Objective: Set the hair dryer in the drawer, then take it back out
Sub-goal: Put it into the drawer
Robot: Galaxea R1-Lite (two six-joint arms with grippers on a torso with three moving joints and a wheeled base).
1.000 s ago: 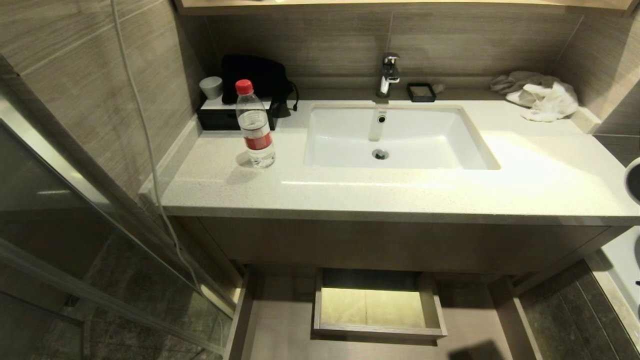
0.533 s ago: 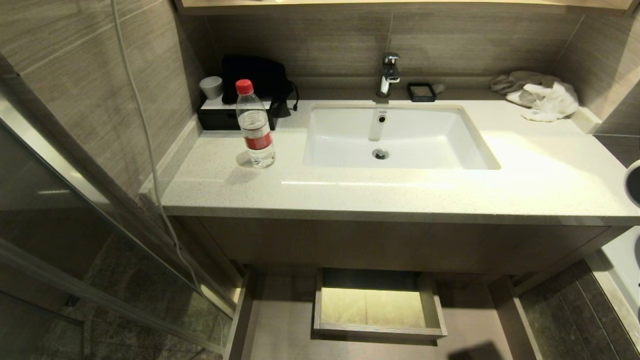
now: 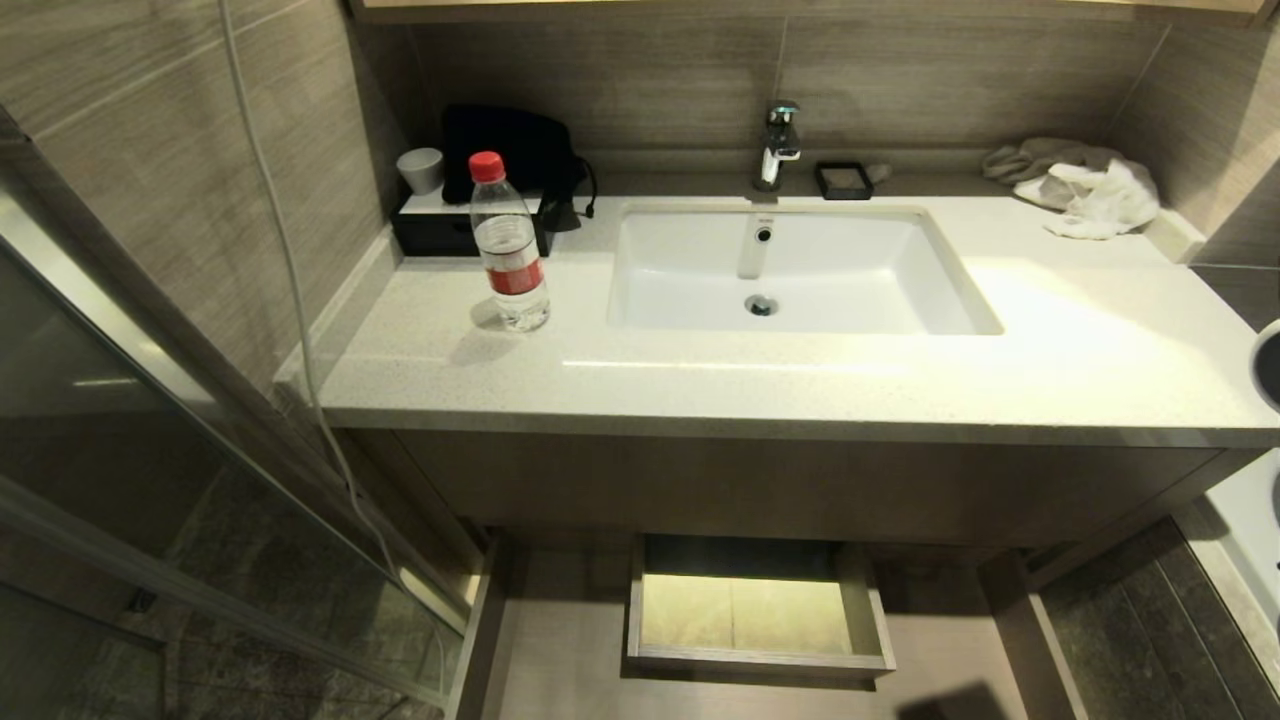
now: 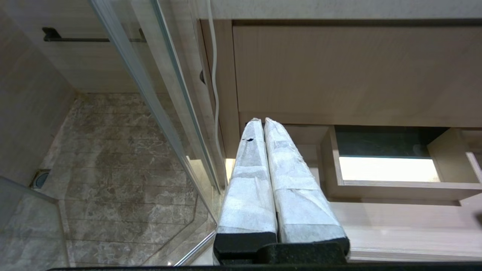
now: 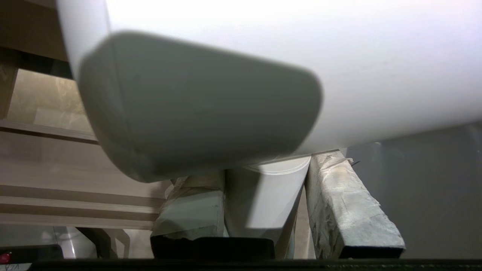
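whole head view shifted slightly, countertop [image 3: 700, 385] and faucet [image 3: 778, 143] a little higher in frame, camera moved, objects unmoved

A pale speckled surface [image 3: 700, 385] is seen with a white sink [image 3: 800, 270] sunk into its middle. A red-capped water bottle [image 3: 508, 245] stands left of the sink, a black box [image 3: 445, 225] is set at the back-left corner, and crumpled cloths [image 3: 1085, 185] are heaped at the back-right corner.

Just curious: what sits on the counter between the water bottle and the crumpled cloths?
The white sink, with its tap behind, in the head view.
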